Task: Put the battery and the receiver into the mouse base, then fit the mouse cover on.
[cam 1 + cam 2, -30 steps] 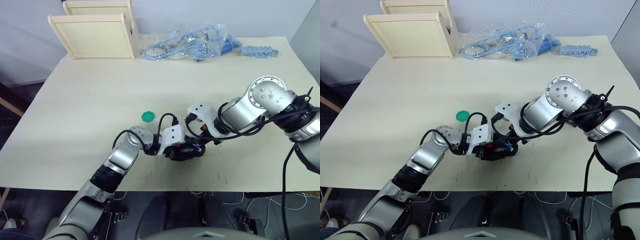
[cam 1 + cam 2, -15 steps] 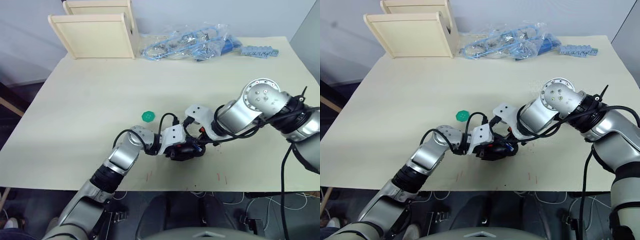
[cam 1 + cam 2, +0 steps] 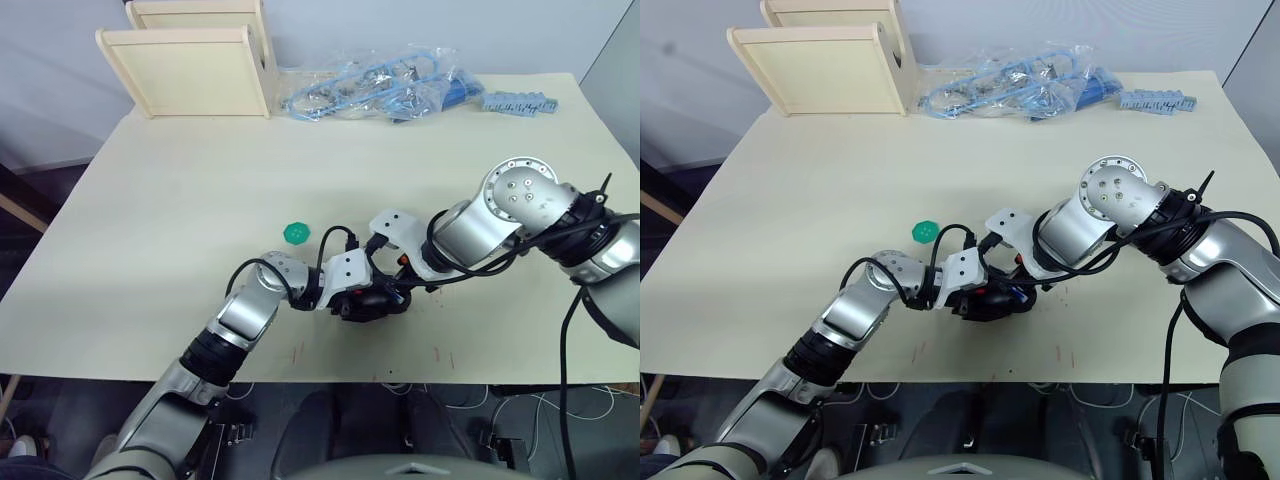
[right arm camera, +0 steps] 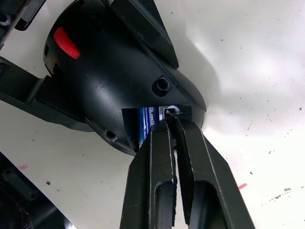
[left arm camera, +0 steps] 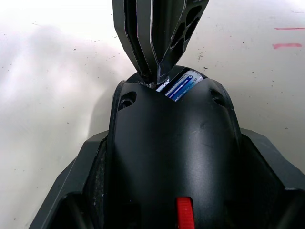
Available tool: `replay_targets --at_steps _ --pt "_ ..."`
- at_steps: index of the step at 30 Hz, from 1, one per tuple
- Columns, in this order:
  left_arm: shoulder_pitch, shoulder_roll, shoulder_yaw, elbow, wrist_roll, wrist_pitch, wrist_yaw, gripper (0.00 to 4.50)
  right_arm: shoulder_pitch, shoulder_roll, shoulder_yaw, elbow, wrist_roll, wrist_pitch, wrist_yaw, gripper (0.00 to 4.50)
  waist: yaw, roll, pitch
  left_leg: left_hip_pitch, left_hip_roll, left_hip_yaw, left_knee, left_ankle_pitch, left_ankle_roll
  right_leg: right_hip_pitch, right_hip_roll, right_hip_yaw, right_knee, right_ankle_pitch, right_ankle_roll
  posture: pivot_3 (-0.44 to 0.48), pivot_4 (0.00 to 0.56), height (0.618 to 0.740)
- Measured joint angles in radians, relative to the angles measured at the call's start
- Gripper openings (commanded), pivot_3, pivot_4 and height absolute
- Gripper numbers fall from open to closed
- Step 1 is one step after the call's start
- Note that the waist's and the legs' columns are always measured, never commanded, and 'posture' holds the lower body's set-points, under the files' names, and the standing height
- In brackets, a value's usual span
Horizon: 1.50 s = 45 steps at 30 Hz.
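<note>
Table (image 3: 150, 240) is seen as a pale top, with two wooden frames (image 3: 190, 70) at its far left edge and a bag of blue cables (image 3: 380, 90) at the far middle. Mouse base (image 5: 171, 157) is held near the front edge, clamped between the fingers of the left gripper (image 3: 362, 303), one finger along each flank; its red patch is shown facing up in the left wrist view. Right gripper (image 4: 172, 125) is positioned at the open end of the base, fingers nearly shut with a narrow visible gap, tips set against the slot opening. Battery (image 5: 183, 85) is seated inside that slot, blue-and-silver label partly exposed just beside the fingertips; contact between tips and battery cannot be told. Green disc (image 3: 295, 233) is lying apart, on the robot's left of the base.
</note>
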Motion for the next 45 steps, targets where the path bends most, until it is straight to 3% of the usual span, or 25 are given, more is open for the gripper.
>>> replay_targets --at_steps 2,5,18,39,45 --pt "-0.001 0.0 0.0 0.001 0.0 0.0 0.0 2.95 0.0 0.0 0.0 0.0 0.0 0.0 0.001 0.0 0.0 0.0 0.0 0.0 0.0 0.0 0.0 0.0 0.0 0.0 0.0 0.0 0.0 0.0 0.0 0.0 0.15 0.74" --pt "-0.001 0.0 0.0 0.001 0.0 0.0 0.0 2.95 0.0 -0.004 0.001 -0.002 0.0 0.003 0.003 0.98 0.0 0.0 0.0 0.0 0.0 0.0 0.0 0.0 0.0 0.0 0.0 0.0 0.0 0.0 0.0 0.0 0.15 0.74" --pt "-0.003 0.0 -0.001 0.002 0.001 -0.001 0.0 2.95 0.004 -0.015 0.003 -0.001 -0.004 0.003 0.003 0.98 0.0 0.0 0.0 -0.001 0.0 -0.001 0.0 0.0 0.0 0.0 0.0 -0.001 0.0 0.0 0.0 0.0 0.15 0.74" --pt "0.001 -0.001 0.0 -0.001 0.001 -0.003 0.001 2.95 0.012 -0.149 -0.027 -0.128 -0.015 -0.003 0.204 0.98 0.001 0.0 0.0 -0.002 0.0 -0.003 -0.001 0.0 0.0 0.0 0.0 -0.003 -0.003 0.0 0.0 0.0 0.15 0.74" --pt "0.001 -0.002 -0.001 0.0 0.001 -0.011 -0.002 2.95 0.257 -0.268 -0.22 -0.371 -0.185 -0.039 0.352 0.98 0.004 0.0 0.0 -0.003 0.0 -0.003 -0.002 0.0 0.0 0.0 -0.001 -0.004 -0.004 0.0 0.0 0.0 0.15 0.74"
